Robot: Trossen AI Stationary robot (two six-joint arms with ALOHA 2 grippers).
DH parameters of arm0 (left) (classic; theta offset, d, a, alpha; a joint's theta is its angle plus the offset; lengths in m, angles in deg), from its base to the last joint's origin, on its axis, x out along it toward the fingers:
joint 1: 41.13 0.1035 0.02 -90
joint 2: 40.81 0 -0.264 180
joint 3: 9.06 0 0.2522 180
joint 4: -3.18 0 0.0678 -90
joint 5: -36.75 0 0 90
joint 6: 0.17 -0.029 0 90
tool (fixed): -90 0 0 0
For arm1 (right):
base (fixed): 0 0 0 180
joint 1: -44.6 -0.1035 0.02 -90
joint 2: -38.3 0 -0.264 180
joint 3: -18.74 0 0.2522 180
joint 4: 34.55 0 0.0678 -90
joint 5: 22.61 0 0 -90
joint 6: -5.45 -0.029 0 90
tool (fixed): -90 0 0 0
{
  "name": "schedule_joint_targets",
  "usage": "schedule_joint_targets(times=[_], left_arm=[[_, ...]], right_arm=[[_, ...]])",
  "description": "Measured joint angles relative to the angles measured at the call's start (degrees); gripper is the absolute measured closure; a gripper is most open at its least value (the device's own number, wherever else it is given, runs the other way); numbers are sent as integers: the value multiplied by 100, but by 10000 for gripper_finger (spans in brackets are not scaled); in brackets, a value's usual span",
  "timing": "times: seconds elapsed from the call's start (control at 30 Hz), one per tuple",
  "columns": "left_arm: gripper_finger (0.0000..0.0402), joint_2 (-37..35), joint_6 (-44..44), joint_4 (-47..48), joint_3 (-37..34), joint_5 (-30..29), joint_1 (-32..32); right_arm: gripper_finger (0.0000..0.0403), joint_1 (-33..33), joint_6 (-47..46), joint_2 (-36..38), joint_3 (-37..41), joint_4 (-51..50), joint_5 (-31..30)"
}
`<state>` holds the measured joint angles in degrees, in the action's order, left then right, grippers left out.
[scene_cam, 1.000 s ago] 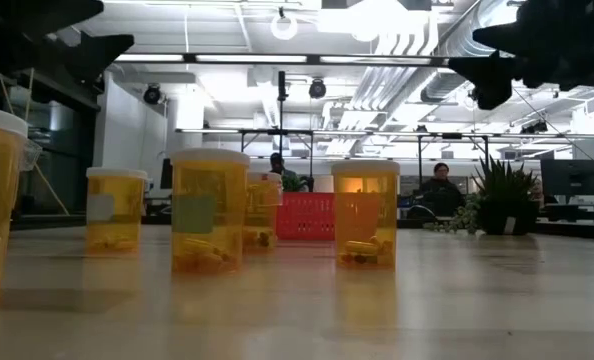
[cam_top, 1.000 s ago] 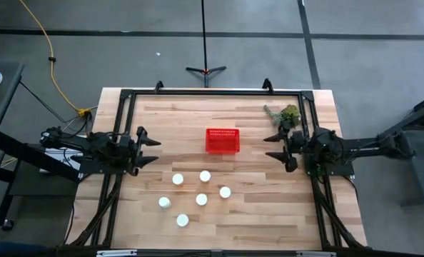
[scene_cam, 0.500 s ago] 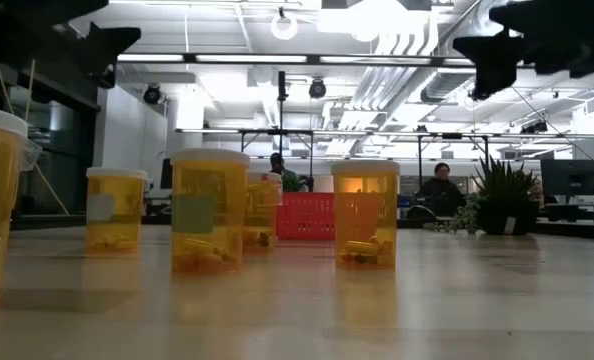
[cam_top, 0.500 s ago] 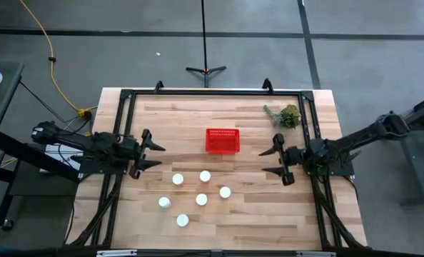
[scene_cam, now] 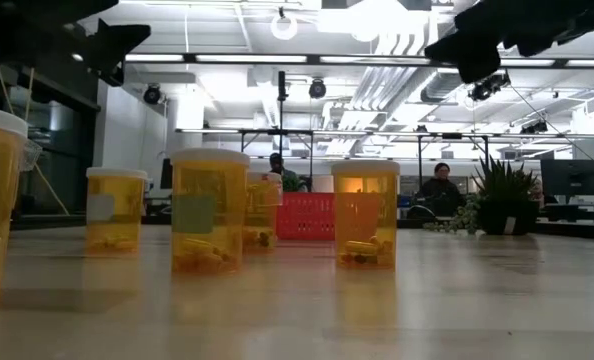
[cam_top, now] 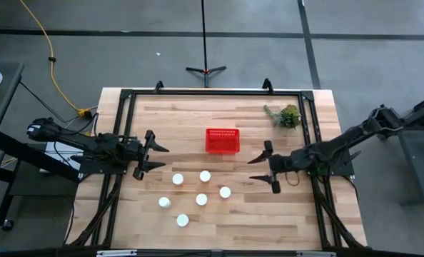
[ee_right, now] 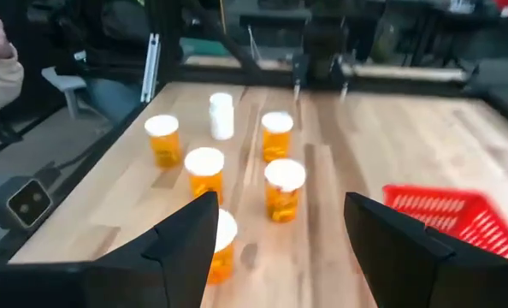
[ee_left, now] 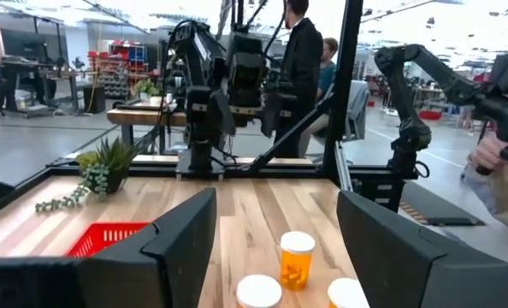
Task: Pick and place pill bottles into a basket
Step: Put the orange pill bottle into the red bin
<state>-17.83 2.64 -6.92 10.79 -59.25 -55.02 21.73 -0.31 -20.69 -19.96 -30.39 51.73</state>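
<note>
Although six upright white-capped amber plastic pill bottles (cam_top: 225,191) cluster on the wooden counter (cam_top: 269,221) near the red slotted plastic basket (cam_top: 222,140), the right gripper (cam_top: 259,170), fingers spread and empty, is nearest.

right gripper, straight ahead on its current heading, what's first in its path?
Probably the nearest pill bottle. The right gripper, open, points left across the table toward the bottle cluster; that bottle sits slightly off its line. The gripper looks raised, so it might pass over.
</note>
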Motion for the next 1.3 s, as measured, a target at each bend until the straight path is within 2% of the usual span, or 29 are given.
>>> schedule_joint_targets(times=[0.17,0.3,0.6,0.83,1.0,1.3], left_arm=[[124,0,30,-10,0,22,0],[124,0,46,1,0,22,0],[124,0,48,-1,0,-15,0],[124,4,50,5,0,-20,0],[124,4,50,18,0,-22,0],[124,4,50,25,-2,-24,0]], right_arm=[[158,-262,-417,-893,-242,141,-138],[158,-491,-313,-1560,-549,334,-350],[158,-580,-322,-2640,-1272,329,-274],[158,-561,-353,-3039,-1580,280,-244],[158,-378,-1047,-3349,-1629,328,-257],[145,-316,-925,-3531,-1629,557,-71]])
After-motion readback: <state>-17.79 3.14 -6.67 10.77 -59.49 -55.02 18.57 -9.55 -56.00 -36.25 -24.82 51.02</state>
